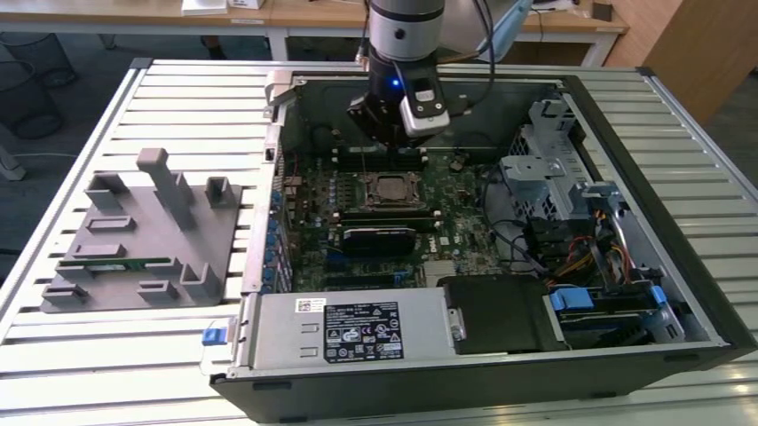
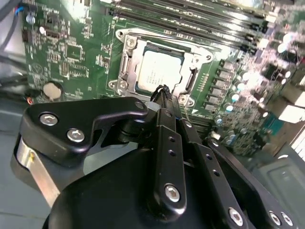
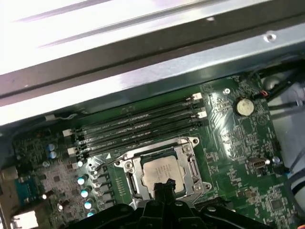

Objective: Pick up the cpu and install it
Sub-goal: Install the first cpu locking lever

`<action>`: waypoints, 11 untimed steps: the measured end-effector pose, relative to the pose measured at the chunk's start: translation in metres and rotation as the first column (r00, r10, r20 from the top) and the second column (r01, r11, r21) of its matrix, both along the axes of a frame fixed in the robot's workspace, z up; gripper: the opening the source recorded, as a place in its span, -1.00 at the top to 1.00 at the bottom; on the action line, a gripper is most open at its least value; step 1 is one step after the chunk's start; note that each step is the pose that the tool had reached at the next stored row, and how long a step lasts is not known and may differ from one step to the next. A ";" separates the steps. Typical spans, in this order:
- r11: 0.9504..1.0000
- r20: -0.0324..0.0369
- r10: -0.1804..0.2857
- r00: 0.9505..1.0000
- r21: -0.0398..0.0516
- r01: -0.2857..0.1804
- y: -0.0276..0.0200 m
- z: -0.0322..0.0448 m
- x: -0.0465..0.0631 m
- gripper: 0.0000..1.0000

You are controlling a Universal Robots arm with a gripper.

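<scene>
The cpu (image 1: pixel 389 189) lies flat in the metal-framed socket on the green motherboard, silver top up, inside the open computer case. In both wrist views the cpu (image 2: pixel 159 71) (image 3: pixel 159 171) sits within the metal socket frame. My gripper (image 1: pixel 386 142) hangs above the board, just behind the socket in the exterior view. Its black fingers meet at their tips, shut with nothing between them, and the gripper (image 2: pixel 162 90) (image 3: pixel 164 183) hovers over the chip, apart from it.
A grey fixture block (image 1: pixel 137 235) at the exterior view's left holds a green memory stick (image 1: pixel 119 264). Memory slots (image 3: pixel 138 124) run beside the socket. The power supply (image 1: pixel 343 328), drive cage (image 1: pixel 556 177) and cables crowd the case.
</scene>
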State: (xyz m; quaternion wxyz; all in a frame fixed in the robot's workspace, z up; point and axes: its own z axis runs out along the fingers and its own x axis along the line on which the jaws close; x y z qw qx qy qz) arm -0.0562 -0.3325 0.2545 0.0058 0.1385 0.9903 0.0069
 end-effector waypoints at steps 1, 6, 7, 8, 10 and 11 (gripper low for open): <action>1.000 0.000 0.018 1.000 0.000 -0.018 0.0000 -0.0003 0.000 0.79; 0.994 0.000 0.109 0.994 0.000 -0.109 0.0000 -0.0018 0.000 0.79; 0.992 0.000 0.127 0.992 0.000 -0.127 0.0000 -0.0021 0.000 0.79; 0.989 0.000 0.145 0.989 0.000 -0.145 0.0000 -0.0024 0.000 0.79; 0.983 0.000 0.182 0.983 0.000 -0.182 0.0000 -0.0031 0.000 0.79; 0.980 0.000 0.200 0.980 0.000 -0.200 0.0000 -0.0034 0.000 0.79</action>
